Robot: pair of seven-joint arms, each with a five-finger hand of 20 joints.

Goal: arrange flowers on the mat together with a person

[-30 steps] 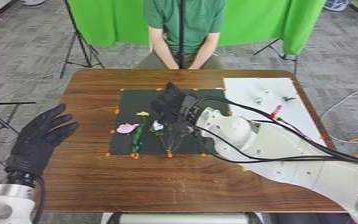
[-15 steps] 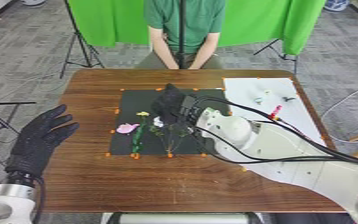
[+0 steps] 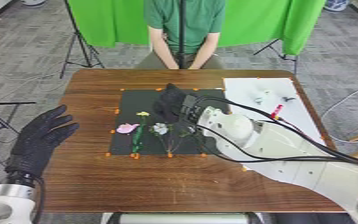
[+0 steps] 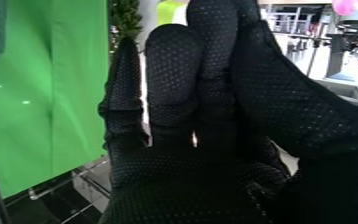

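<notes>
Green curtain hangs behind the brown wooden table, and a black mat lies on the tabletop. On it I see a pink flower, a small yellow flower and a white flower, side by side. Just beyond the white one, the right hand is over the mat, fingers curled and partly spread. The left hand is left of the mat, fingers loosely spread.

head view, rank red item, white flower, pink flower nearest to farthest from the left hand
1. Pink flower, left part of the dark mat
2. White flower, just right of it
3. Red item, on the white sheet at right
</notes>
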